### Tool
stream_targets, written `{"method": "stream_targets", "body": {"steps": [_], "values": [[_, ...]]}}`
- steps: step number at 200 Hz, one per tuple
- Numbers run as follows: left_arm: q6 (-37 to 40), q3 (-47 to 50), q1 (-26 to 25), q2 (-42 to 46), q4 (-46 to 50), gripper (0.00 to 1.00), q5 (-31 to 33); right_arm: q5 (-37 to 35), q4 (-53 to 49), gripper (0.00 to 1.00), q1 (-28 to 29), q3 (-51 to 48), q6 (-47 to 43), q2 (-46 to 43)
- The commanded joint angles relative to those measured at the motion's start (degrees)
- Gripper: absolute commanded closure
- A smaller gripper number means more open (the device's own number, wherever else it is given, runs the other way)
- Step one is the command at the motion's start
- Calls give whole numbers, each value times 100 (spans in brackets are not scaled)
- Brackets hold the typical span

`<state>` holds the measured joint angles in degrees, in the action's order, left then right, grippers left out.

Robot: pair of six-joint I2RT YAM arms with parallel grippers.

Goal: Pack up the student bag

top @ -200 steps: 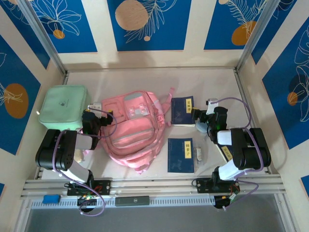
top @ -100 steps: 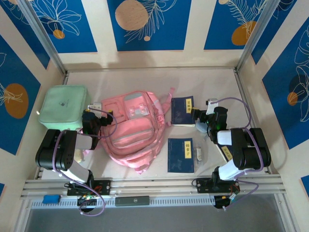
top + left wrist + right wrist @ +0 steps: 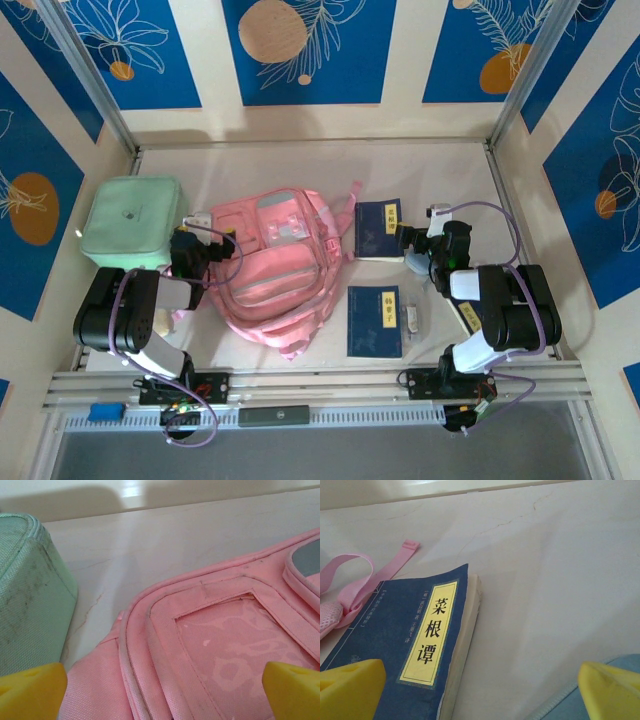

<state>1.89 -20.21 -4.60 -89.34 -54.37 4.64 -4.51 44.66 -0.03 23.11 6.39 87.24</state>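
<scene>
- The bag (image 3: 275, 265) lies flat mid-table.
- The case (image 3: 130, 222) sits just left of it.
- A far book (image 3: 378, 228) and a near book (image 3: 374, 322) lie right of the bag.
- The left gripper (image 3: 160, 682) gapes wide over the bag's left edge.
- The right gripper (image 3: 480, 685) gapes wide beside the far book.

Probably a lab cell; printed wall panels (image 3: 330, 70).

Top camera: fixed, high, behind the arm bases, facing down on the whole desk (image 3: 440, 165).
Left wrist camera: low and very close, facing the back wall, over the bag (image 3: 220, 645) edge beside the case (image 3: 25, 595). Top view shares both.
Right wrist camera: low, close, facing back across the book (image 3: 415, 645) and a strap (image 3: 350, 580). Top view shares these.
</scene>
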Motion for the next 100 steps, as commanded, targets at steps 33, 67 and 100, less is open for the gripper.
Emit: {"method": "stream_targets", "body": {"steps": [33, 67, 100], "values": [[-9, 34, 73, 905, 561, 1, 20, -138, -1346, 1, -17, 518, 82, -896], [-280, -158, 73, 1930, 1763, 1, 81, -238, -2480, 1, -47, 894, 664, -1696], [-833, -645, 73, 2823, 3218, 1, -181, -848, -4950, 1, -200, 1851, 2488, -2004]]}}
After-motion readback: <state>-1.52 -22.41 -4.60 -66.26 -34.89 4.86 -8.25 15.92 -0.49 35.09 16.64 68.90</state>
